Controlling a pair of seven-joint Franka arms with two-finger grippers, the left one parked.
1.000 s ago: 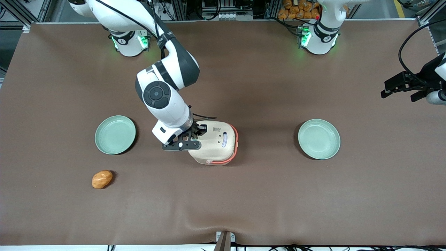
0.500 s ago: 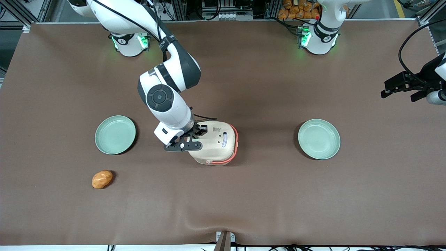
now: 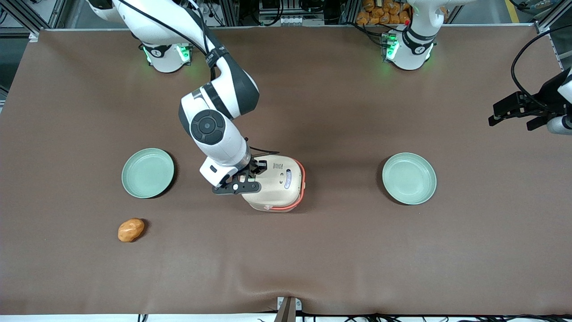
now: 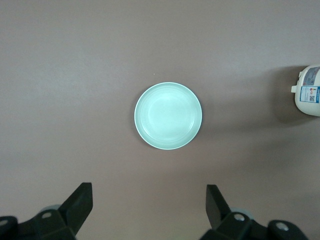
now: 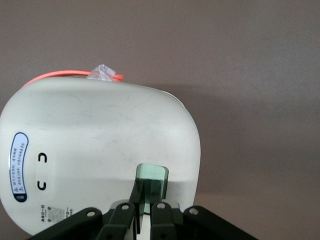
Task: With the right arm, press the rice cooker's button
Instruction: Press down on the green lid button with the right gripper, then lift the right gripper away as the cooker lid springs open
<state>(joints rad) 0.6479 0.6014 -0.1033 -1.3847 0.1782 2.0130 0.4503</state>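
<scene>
The cream rice cooker (image 3: 279, 185) with a salmon-pink trim band stands mid-table in the front view. It fills the right wrist view (image 5: 100, 140), where a translucent pale green button (image 5: 159, 172) shows on its cream shell. The white right arm (image 3: 210, 127) reaches down over the cooker's edge toward the working arm's end. Its black gripper (image 3: 255, 169) is shut, with its fingertips (image 5: 145, 186) close together and resting on the green button. The gripper (image 5: 148, 187) holds nothing.
One round pale green plate (image 3: 148, 173) lies toward the working arm's end of the table. Another plate (image 3: 409, 178) lies toward the parked arm's end and also shows in the left wrist view (image 4: 168, 116). An orange-brown lump (image 3: 131, 230) lies nearer the front camera than the first plate.
The right arm's wrist has shifted slightly toward the cooker and the gripper has edged further over its shell. The cooker has not moved.
</scene>
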